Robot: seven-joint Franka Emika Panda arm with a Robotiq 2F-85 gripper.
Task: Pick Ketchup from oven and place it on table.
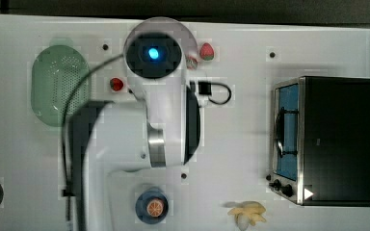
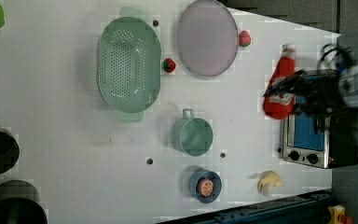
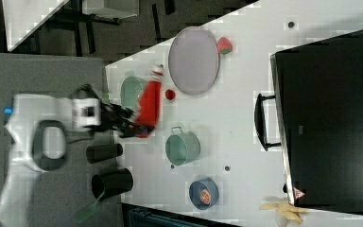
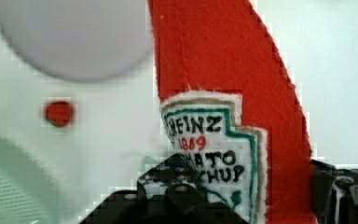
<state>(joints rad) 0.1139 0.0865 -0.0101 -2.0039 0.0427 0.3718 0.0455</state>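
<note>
— While the arm hung above the white desk (image 2: 74, 140), where was the red fabric ketchup bottle with the white cap (image 2: 280, 84)?
— Outside the black toaster oven with the blue glass door (image 2: 319, 135), clamped in the black jaws near its labelled base, cap pointing away from the arm.
— And what lay beneath it?
— Bare desk beside the oven, between the oven and the round pale-pink plate (image 2: 207, 37); a small red strawberry (image 2: 244, 38) sat just beside that plate.
</note>
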